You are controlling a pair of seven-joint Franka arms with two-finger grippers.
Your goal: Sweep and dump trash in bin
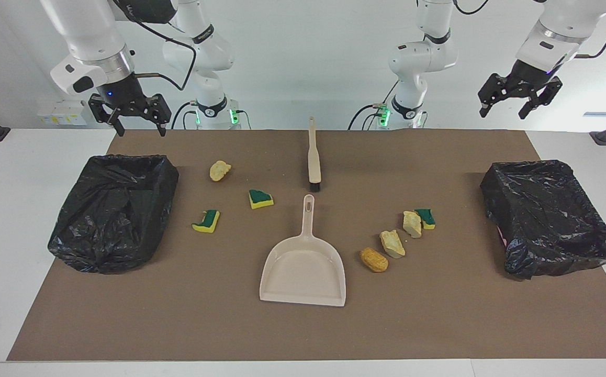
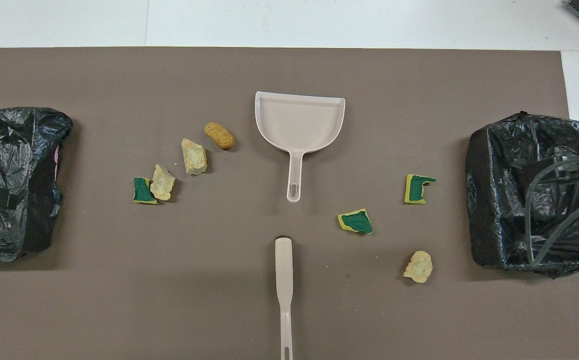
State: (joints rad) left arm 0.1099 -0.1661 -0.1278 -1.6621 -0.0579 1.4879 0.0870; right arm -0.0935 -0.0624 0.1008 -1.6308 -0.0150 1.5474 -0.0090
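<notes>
The left gripper (image 1: 503, 111) and right gripper (image 1: 139, 129) both hang with fingers spread and grasping nothing, each up in the air by the robots' edge of the mat, close to its own black-lined bin (image 1: 549, 214) (image 1: 112, 209). Taking the dustpan (image 2: 299, 120) as a dial's centre with twelve pointing away from the robots, the sponge chunks (image 2: 194, 156) lie loose on the brown mat (image 2: 119, 300): four strung out from eight to nine o'clock, three scattered from four to five. The brush (image 2: 283, 280) lies at six.

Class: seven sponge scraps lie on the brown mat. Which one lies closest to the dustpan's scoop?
The orange-brown oval scrap, lying beside the dustpan scoop toward the left arm's end. It alone is orange-brown; the others are cream or yellow with green faces and lie farther off.
</notes>
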